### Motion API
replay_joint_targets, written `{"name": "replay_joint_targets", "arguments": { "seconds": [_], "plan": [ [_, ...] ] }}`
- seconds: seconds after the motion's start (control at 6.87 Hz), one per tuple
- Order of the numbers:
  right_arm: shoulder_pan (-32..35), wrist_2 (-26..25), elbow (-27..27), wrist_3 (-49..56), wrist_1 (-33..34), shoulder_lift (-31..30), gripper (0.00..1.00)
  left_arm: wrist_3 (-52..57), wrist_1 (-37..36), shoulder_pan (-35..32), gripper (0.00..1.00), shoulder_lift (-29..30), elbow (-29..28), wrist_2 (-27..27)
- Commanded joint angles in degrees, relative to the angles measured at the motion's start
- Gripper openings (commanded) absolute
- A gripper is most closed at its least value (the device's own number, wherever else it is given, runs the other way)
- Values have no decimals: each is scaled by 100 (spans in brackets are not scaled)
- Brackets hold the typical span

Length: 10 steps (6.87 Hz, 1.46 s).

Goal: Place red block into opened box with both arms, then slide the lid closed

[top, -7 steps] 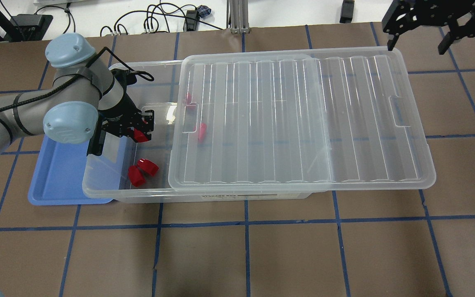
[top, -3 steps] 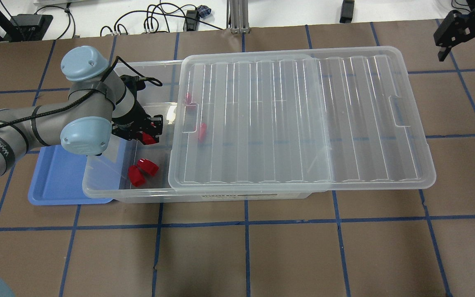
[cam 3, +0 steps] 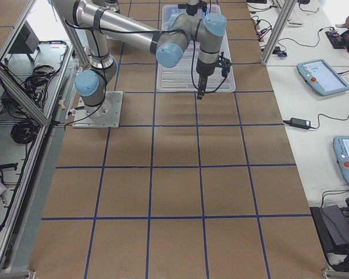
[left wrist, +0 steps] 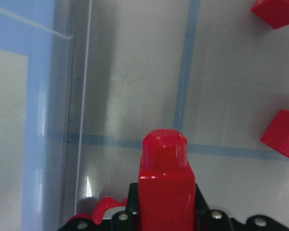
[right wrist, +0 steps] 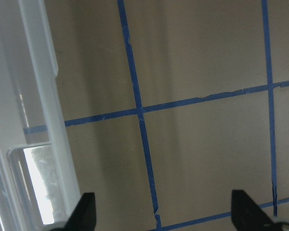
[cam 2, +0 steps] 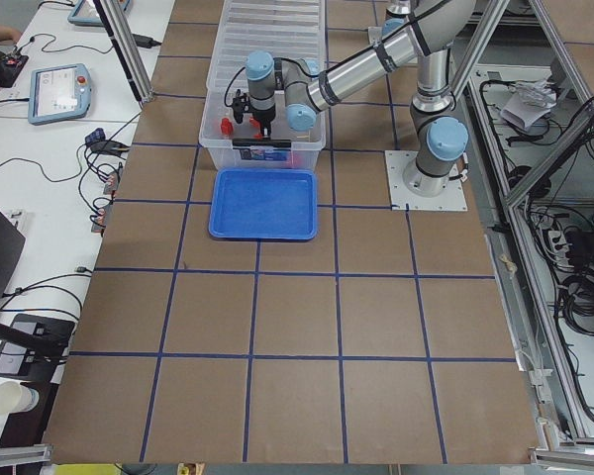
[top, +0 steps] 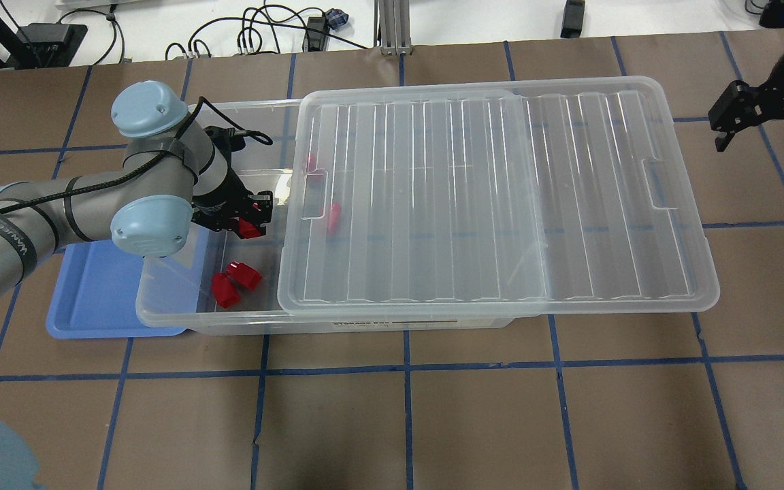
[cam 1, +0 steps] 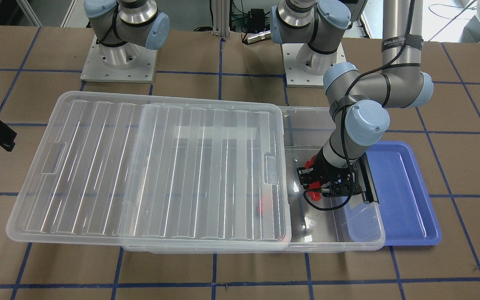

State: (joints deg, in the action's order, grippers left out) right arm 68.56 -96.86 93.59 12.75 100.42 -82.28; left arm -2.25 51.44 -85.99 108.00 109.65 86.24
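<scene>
My left gripper [top: 250, 219] is shut on a red block [top: 251, 229] and hangs low inside the uncovered left end of the clear box [top: 160, 303]. In the left wrist view the red block [left wrist: 164, 168] stands upright between the fingers, above the box floor. The ribbed clear lid [top: 487, 197] lies shifted to the right, covering most of the box and overhanging its right end. My right gripper [top: 765, 117] is open and holds nothing, just beyond the lid's far right corner. In its wrist view the lid's edge [right wrist: 43, 120] is at the left.
Two loose red blocks [top: 234, 282] lie on the box floor near my left gripper, and others [top: 333, 216] show through the lid. A blue tray [top: 92, 292] sits beside the box's left end. Brown table with blue tape lines surrounds everything.
My left gripper carried the red block a little rightward, further over the box's open end. My right gripper swung right, then came nearer, alongside the lid's right end.
</scene>
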Motion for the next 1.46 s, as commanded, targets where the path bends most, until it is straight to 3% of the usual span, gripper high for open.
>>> {"name": "replay_joint_targets", "arguments": {
  "seconds": [0.0,0.44,0.87,1.31],
  "plan": [
    [-53,-25,580,393,581,-42,98,-13,-233,-23,100,-32,-275,16],
    [-80,-17,757,439,594,-51,98,-65,1819,-93,100,-506,-1434,34],
    [191,71,819,439,558,-51,98,-302,4411,-312,100,-1339,-2718,271],
    [885,342,801,142,611,-86,98,-347,4472,-339,100,-2062,-2494,253]
  ]
}}
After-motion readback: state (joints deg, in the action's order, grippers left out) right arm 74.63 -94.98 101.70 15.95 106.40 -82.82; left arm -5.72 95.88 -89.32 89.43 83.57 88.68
